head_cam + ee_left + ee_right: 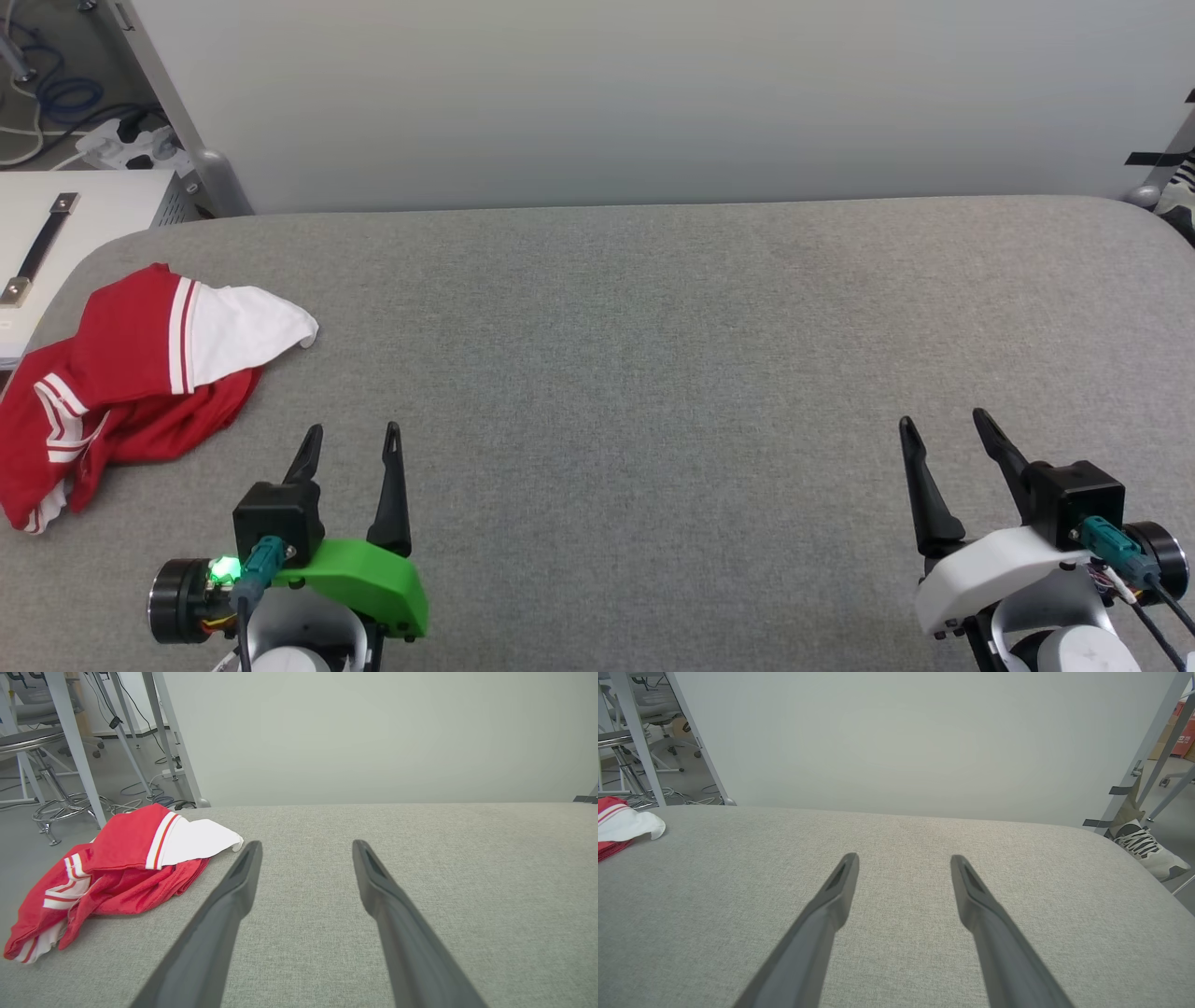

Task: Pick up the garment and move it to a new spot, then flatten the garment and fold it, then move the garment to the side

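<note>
The garment (pixel 131 383), a red jersey with white sleeves and striped trim, lies crumpled at the far left of the grey table (pixel 653 327), part of it hanging over the left edge. In the left wrist view the garment (pixel 117 872) sits just left of the finger line. My left gripper (pixel 353 431) hovers open near the front, a short way right of the garment, holding nothing. My right gripper (pixel 941 422) stands open at the front right, far from the cloth. A white sleeve of the garment (pixel 626 826) shows at the left edge of the right wrist view.
A pale wall (pixel 653 93) rises behind the table. A white cabinet (pixel 56 233) with cables and a power strip stands off the back left corner. Metal frame legs and a stool (pixel 51 807) stand on the floor at the left. A person's shoe (pixel 1148 851) rests beyond the right edge.
</note>
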You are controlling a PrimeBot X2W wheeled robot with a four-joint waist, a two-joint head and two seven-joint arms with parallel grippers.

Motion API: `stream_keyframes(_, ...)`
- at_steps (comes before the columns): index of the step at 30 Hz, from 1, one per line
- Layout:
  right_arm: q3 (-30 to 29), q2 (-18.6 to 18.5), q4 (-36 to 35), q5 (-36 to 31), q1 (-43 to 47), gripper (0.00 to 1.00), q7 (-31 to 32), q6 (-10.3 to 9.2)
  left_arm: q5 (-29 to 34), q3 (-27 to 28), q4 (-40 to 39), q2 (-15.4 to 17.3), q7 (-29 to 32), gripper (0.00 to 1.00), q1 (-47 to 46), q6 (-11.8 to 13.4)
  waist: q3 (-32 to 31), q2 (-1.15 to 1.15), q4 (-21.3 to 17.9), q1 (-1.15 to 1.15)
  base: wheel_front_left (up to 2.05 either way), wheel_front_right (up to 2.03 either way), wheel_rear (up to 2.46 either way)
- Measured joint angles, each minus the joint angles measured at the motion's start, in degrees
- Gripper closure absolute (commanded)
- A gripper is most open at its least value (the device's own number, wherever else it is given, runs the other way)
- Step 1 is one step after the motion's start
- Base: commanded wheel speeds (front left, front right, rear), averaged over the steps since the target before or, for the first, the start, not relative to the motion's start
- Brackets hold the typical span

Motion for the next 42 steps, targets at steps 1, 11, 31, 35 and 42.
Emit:
stream_keyframes(1,0.02,0.00,-0.01,0.21,0.00,0.00,-0.24,0.00,0.00,-0.05,0.01,0.00,-0.01,0.00,0.00,-0.20,0.01,0.00,0.01,0.00,0.00,0.00,0.00)
stream_keyframes(11,0.01,0.00,-1.62,0.55,0.00,0.00,-1.52,0.00,-1.47,-0.11,-0.12,0.00,-1.22,0.00,0.02,-0.41,0.17,0.00,0.10,0.00,0.00,0.00,0.00)
stream_keyframes(31,-0.20,0.00,-1.94,2.02,0.14,0.00,-3.94,0.00,-3.60,-0.58,-0.15,0.00,-3.66,0.00,0.08,-0.93,0.56,0.00,0.11,0.01,0.00,0.00,0.00)
stream_keyframes(35,-0.21,0.00,-1.41,2.33,0.15,0.00,-4.32,0.00,-4.07,-0.67,0.04,0.00,-4.09,0.00,0.09,-0.93,0.58,0.00,0.15,0.01,0.00,0.00,0.00)
stream_keyframes(42,-0.23,0.01,-0.07,2.65,0.19,0.00,-5.05,0.00,-5.13,-1.23,1.97,-0.01,-5.10,0.00,0.22,-1.01,0.70,0.00,0.20,0.01,0.00,0.00,0.00)
